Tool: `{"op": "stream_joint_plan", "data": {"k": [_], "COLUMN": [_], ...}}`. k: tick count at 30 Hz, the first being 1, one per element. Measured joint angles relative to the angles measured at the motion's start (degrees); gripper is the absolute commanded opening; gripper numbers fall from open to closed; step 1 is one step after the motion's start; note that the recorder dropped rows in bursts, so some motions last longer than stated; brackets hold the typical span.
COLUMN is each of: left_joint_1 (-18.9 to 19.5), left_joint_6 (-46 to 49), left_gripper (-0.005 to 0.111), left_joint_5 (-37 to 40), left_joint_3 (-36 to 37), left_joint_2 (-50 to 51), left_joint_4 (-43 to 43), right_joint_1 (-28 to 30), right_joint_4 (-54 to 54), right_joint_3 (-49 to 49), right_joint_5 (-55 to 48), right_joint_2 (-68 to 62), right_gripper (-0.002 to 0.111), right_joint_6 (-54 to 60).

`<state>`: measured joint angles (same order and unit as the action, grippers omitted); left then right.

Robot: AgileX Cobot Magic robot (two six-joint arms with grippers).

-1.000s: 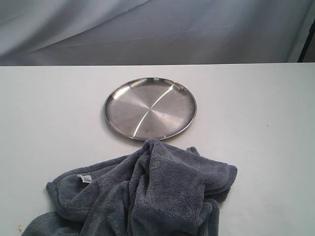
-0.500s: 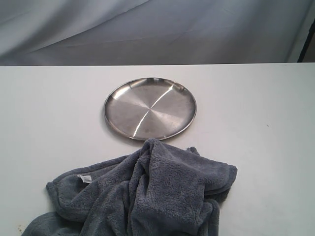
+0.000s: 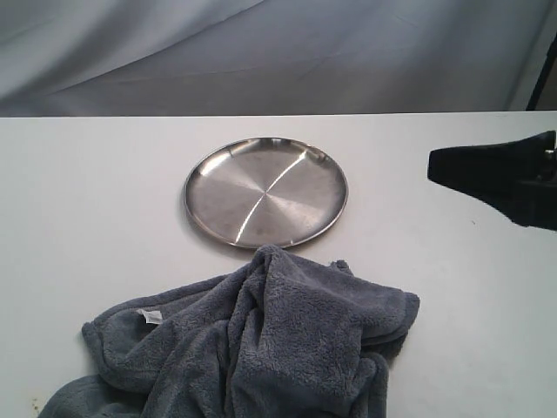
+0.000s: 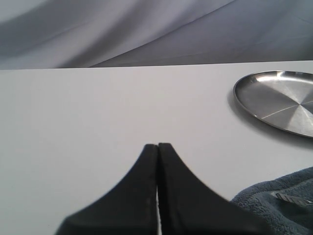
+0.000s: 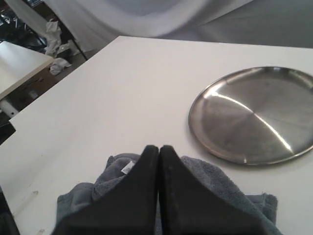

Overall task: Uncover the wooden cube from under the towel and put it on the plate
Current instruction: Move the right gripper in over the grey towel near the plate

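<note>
The dark grey fluffy towel (image 3: pixel 261 348) lies bunched at the table's front, its white label (image 3: pixel 150 316) on the left side. The wooden cube is hidden. Behind the towel sits the empty silver plate (image 3: pixel 265 192). My right gripper (image 3: pixel 432 165) has come in from the right edge, above the table to the right of the plate, its fingers pressed together and empty. In the right wrist view the right gripper (image 5: pixel 159 148) hangs over the towel (image 5: pixel 220 186) with the plate (image 5: pixel 254 115) beyond. My left gripper (image 4: pixel 157 145) is shut and empty, seen only in its wrist view, with a towel corner (image 4: pixel 279 205) beside it.
The white table (image 3: pixel 87 200) runs back to a grey curtain (image 3: pixel 278 52). Off the table's far side in the right wrist view stand another white surface and crumpled paper (image 5: pixel 54 34).
My right gripper has entered the exterior view from the right edge. Towel and plate have not moved.
</note>
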<state>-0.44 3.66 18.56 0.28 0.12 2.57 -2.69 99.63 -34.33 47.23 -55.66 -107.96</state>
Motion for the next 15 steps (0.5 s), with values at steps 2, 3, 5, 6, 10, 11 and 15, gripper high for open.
{"op": "stream_joint_plan", "data": {"k": [2, 3, 5, 6, 10, 11, 15], "left_joint_1": [0.0, 0.0, 0.0, 0.0, 0.0, 0.0, 0.0], "left_joint_6": [0.0, 0.0, 0.0, 0.0, 0.0, 0.0, 0.0], "left_gripper": [0.0, 0.0, 0.0, 0.0, 0.0, 0.0, 0.0], "left_joint_5": [0.0, 0.0, 0.0, 0.0, 0.0, 0.0, 0.0], "left_joint_3": [0.0, 0.0, 0.0, 0.0, 0.0, 0.0, 0.0], "left_joint_2": [0.0, 0.0, 0.0, 0.0, 0.0, 0.0, 0.0], "left_joint_4": [0.0, 0.0, 0.0, 0.0, 0.0, 0.0, 0.0], "right_joint_1": [0.0, 0.0, 0.0, 0.0, 0.0, 0.0, 0.0], "right_joint_4": [0.0, 0.0, 0.0, 0.0, -1.16, -2.06, -5.0], "right_joint_3": [0.0, 0.0, 0.0, 0.0, 0.0, 0.0, 0.0], "right_joint_5": [1.29, 1.69, 2.19, 2.13, -0.14, -0.91, -2.35], "right_joint_2": [-0.53, -0.53, -0.4, -0.12, 1.03, 1.15, 1.16], "right_gripper": [0.0, 0.0, 0.0, 0.0, 0.0, 0.0, 0.0], "right_joint_6": [0.74, 1.11, 1.82, 2.07, 4.68, 5.68, 8.81]}}
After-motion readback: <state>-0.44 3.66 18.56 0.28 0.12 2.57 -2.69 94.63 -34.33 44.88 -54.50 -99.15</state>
